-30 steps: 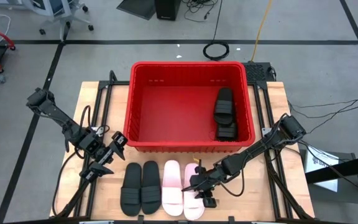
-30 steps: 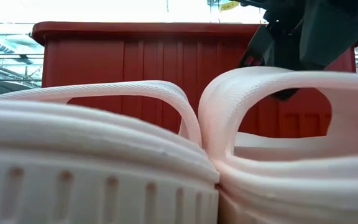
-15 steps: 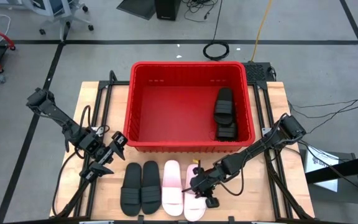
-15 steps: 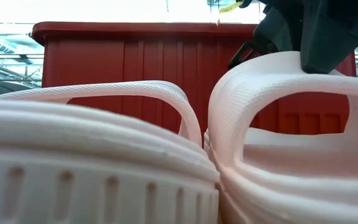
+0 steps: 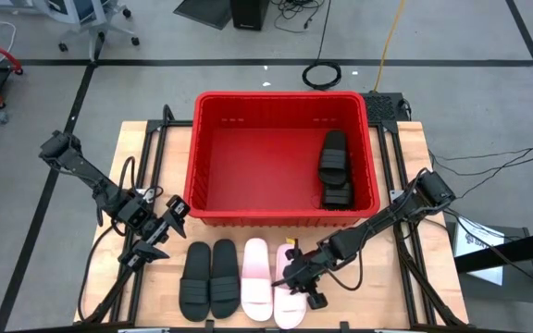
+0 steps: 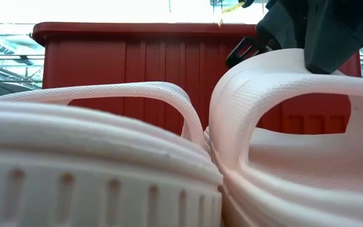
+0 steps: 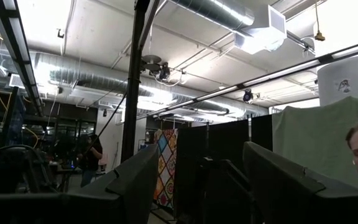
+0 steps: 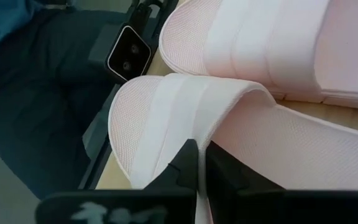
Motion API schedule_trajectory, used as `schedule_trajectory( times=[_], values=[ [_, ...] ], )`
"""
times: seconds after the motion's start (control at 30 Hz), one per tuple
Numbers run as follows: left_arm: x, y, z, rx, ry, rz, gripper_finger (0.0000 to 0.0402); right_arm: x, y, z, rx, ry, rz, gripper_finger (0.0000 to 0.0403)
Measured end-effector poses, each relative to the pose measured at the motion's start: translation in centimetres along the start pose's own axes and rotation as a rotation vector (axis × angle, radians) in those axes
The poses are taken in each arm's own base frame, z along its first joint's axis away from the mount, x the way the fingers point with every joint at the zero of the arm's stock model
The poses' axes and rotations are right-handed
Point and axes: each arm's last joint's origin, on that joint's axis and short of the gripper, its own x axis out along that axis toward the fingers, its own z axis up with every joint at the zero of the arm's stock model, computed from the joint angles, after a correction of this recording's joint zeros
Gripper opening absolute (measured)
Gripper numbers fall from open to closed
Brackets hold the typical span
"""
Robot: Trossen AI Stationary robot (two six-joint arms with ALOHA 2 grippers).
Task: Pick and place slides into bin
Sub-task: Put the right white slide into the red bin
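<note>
Right wrist view: right end effector (image 8: 199, 163) clenched on pale pink slide (image 8: 185, 118) strap

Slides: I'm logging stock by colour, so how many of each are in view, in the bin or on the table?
Black slides: 4, with 2 in the bin at and, and 2 on the table at and
Pale pink slides: 2, at and
Total: 6

Two black slides (image 5: 334, 168) in red bin (image 5: 213, 199)
</note>
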Motion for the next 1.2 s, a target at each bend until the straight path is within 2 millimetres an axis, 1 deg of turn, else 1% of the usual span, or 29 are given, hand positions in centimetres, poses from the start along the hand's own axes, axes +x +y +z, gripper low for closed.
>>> schedule_trajectory(
  times=[0.1,0.37,0.9,1.2],
  values=[
    [0.0,0.0,0.0,0.000,0.000,0.000,0.0241,-0.2,0.0,0.1,0.004,-0.005,0.001,0.0004],
    [0.0,0.0,0.0,0.001,0.000,0.000,0.0241,-1.5,0.5,0.7,-0.020,-0.042,0.009,0.0003],
    [0.0,0.0,0.0,0.005,0.000,0.000,0.0241,-1.6,0.7,0.8,-0.060,-0.045,0.040,0.0004],
    [0.0,0.0,0.0,0.006,-0.001,0.000,0.0241,-1.9,1.3,1.8,-0.120,-0.138,0.122,0.0004]
  ],
)
